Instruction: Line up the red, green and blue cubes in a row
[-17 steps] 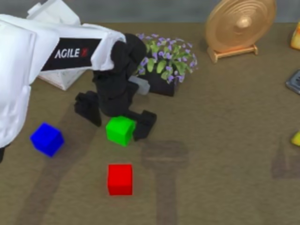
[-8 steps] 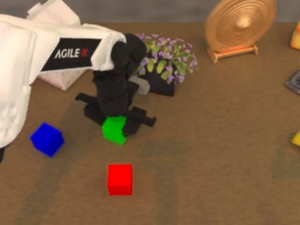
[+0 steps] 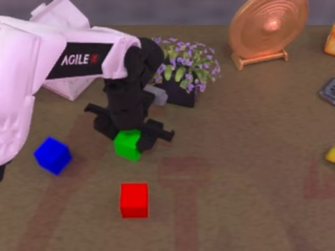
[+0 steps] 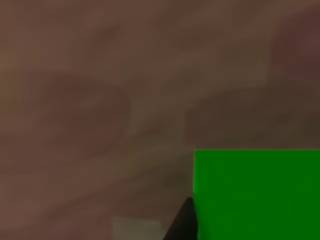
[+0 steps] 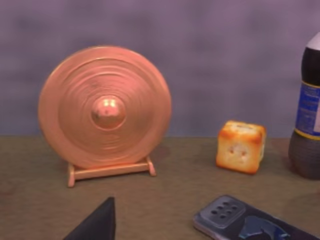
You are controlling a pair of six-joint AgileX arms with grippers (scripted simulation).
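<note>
The green cube (image 3: pixel 127 145) sits left of the table's centre with my left gripper (image 3: pixel 129 137) shut on it from above. In the left wrist view the green cube (image 4: pixel 255 195) fills the corner, and one dark finger (image 4: pixel 183 222) presses against its side. The blue cube (image 3: pixel 52 155) lies to the left of it, apart from the gripper. The red cube (image 3: pixel 134 199) lies nearer the front edge, just right of the green one. My right gripper (image 5: pixel 100 225) is out of the top view and shows only as a dark tip in its own wrist view.
A potted plant with purple flowers (image 3: pixel 186 68) stands just behind the left gripper, and a white carton (image 3: pixel 65 86) sits under the left arm. At the back right are a copper disc on a stand (image 3: pixel 267 29), a toast-coloured cube (image 5: pixel 241 146), a dark handset (image 5: pixel 245 220) and a bottle (image 5: pixel 307 115). A yellow object (image 3: pixel 330 155) is at the right edge.
A second ago the left fingers stood wide apart around the green cube; they have closed on it and it has shifted slightly left. Nothing moved in the last half second.
</note>
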